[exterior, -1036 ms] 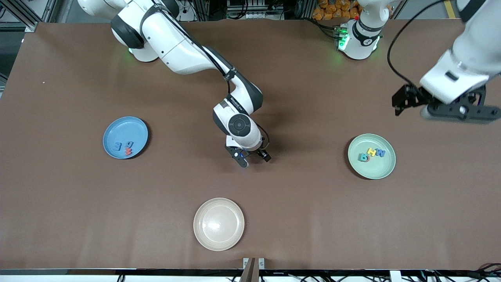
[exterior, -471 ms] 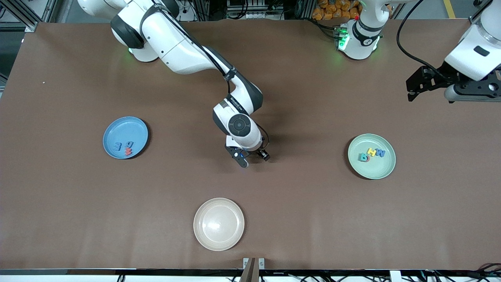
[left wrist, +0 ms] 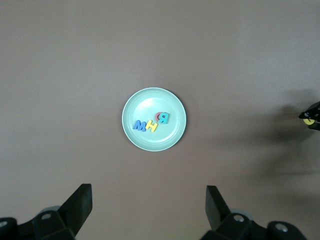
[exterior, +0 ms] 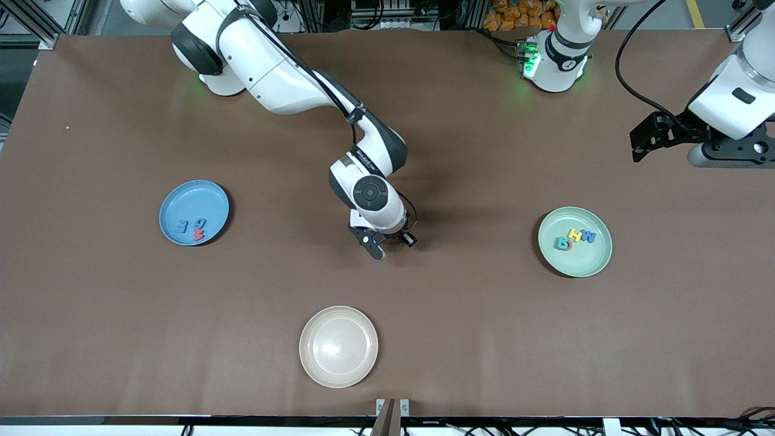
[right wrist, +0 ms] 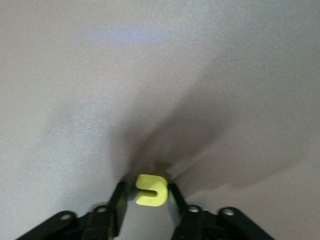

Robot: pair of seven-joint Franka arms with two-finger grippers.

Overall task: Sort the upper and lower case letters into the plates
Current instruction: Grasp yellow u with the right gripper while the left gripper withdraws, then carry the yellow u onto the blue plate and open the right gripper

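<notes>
My right gripper (exterior: 392, 244) is down at the table's middle, its fingers closed in on a small yellow letter (right wrist: 150, 191), as the right wrist view (right wrist: 146, 199) shows. The mid-blue plate (exterior: 181, 200) toward the right arm's end holds three letters, blue and red (exterior: 195, 229). The mint green plate (exterior: 575, 263) toward the left arm's end holds several letters: teal, red, yellow and blue (exterior: 575, 237). My left gripper (exterior: 735, 154) is open and empty, high over that end of the table. Its wrist view (left wrist: 148, 210) shows the mint plate (left wrist: 150, 102) below.
A cream-beige plate (exterior: 338, 363) lies empty near the front edge, nearer the camera than my right gripper. The brown table (exterior: 484, 339) carries nothing else between the plates. The right gripper shows at the edge of the left wrist view (left wrist: 310, 119).
My left arm has shifted only a little, at about the same height. My right gripper's fingers have drawn slightly closer together on the table.
</notes>
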